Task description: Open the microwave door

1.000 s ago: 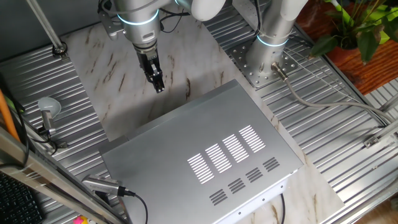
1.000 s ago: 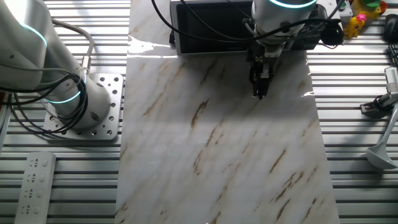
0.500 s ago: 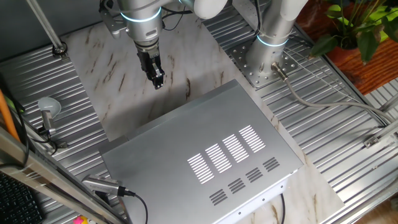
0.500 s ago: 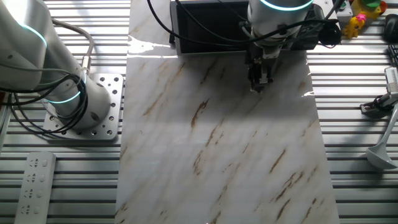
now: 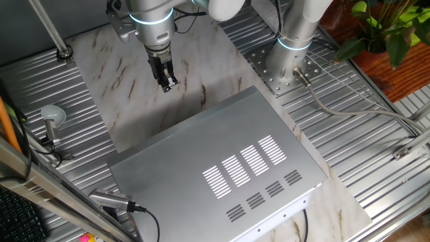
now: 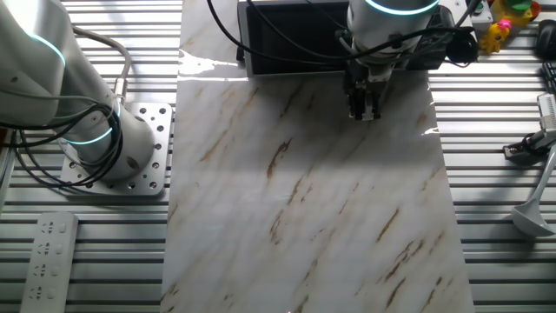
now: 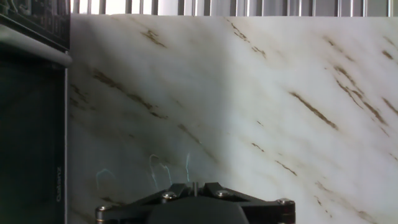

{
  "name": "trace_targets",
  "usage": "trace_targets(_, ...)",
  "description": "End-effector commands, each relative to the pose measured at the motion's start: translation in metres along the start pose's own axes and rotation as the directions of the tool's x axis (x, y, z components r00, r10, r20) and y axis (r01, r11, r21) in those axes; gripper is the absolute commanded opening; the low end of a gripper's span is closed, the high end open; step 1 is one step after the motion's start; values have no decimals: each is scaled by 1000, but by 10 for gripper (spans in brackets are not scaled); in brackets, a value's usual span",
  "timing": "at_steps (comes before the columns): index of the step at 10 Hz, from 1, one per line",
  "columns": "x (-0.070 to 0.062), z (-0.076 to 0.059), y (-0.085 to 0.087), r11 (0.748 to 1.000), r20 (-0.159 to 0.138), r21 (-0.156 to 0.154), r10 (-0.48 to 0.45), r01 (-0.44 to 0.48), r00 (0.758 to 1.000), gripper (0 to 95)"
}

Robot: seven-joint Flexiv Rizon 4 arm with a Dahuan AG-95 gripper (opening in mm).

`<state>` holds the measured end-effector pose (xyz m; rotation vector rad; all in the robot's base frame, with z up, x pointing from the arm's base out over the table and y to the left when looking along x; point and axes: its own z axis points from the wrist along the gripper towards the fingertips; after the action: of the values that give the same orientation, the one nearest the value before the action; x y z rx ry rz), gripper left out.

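Observation:
The microwave (image 5: 222, 161) is a big silver box with vent slots on top; in this fixed view its front is hidden. The microwave door (image 6: 291, 39) shows as a black panel at the top of the other fixed view and as a dark face (image 7: 31, 130) at the left of the hand view. It looks flush with the box. My gripper (image 5: 166, 86) (image 6: 363, 115) hangs above the marble sheet just in front of the door's right part, not touching it. Its fingertips meet at the hand view's bottom edge (image 7: 194, 185), shut on nothing.
A white marble sheet (image 6: 304, 200) covers the ribbed table in front of the microwave. A second arm's base (image 6: 104, 143) (image 5: 289, 64) stands beside it. A remote (image 6: 48, 261), a long-handled tool (image 6: 532, 213), a yellow toy (image 6: 499, 30) and a plant (image 5: 383, 30) sit around the edges.
My gripper has kept about the same height above the marble over the last second, staying in front of the door. The microwave and its door have not moved.

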<state>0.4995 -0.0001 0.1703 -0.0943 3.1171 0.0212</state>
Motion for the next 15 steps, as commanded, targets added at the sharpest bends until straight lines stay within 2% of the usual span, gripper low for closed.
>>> trace_targets(1, 0, 0, 0, 1000, -1, 1, 1, -1, 1000, 0)
trace_targets(9, 0, 0, 0, 1000, 0, 1, -10, 10, 1000, 0)
trace_targets(12, 5, 2, 0, 991, -1, 4, -132, 132, 991, 0)
trace_targets(13, 6, 3, 0, 985, 6, 8, -175, 175, 985, 190)
trace_targets(15, 6, 3, 0, 982, 19, 12, -189, 189, 982, 190)
